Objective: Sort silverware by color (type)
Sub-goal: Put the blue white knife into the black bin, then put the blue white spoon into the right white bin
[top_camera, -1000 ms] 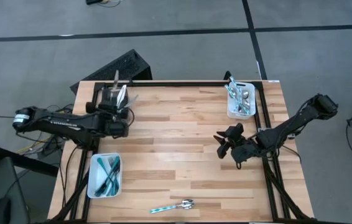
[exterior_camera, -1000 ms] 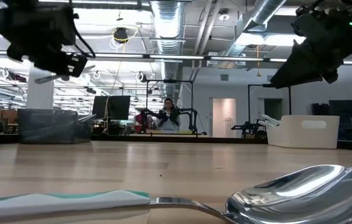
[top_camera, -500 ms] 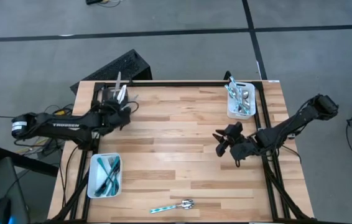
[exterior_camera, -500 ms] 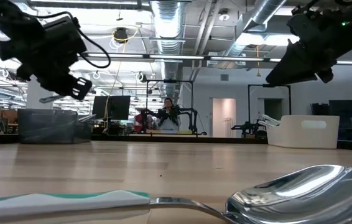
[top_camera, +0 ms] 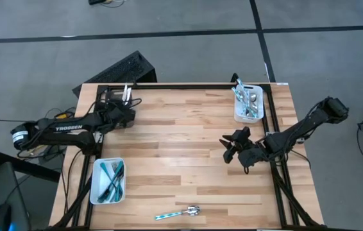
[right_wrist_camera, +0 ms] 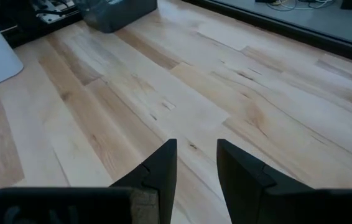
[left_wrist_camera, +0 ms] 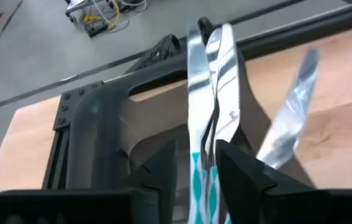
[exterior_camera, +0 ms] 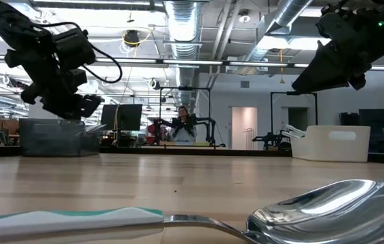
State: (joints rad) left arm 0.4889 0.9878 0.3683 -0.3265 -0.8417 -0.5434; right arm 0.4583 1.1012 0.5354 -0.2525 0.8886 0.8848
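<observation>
My left gripper (top_camera: 122,106) hangs over the dark bin (top_camera: 108,96) at the table's far left corner, opening on two teal-handled knives (left_wrist_camera: 210,93). Another silver piece (left_wrist_camera: 291,118) lies in that bin. My right gripper (top_camera: 231,149) hovers open above bare wood right of centre and touches nothing. A teal-handled spoon (top_camera: 178,212) lies flat near the table's near edge and fills the foreground of the low view (exterior_camera: 314,210). Teal-handled pieces (top_camera: 112,178) lie in the near-left white bin, silver ones (top_camera: 249,101) in the far-right white bin. My left gripper is letting go of the two knives, their teal handles (left_wrist_camera: 196,171) between its two opening fingers (left_wrist_camera: 244,171). The fingers lie along the knives, and the shiny blades (left_wrist_camera: 226,56) stick out past the fingertips toward the far edge, over the dark bin. Whether the knives rest on anything, I cannot tell.
The near-left white bin (top_camera: 98,192) and the far-right white bin (top_camera: 240,117) stand at the table's sides. A black frame rail (top_camera: 188,85) runs along the far edge. Bare wood lies between the arms. A person (exterior_camera: 183,125) sits far off in the room behind.
My left gripper, now opening on the knives, has drawn back toward the far left corner and come down until it is just above the dark bin. My right gripper has kept still.
</observation>
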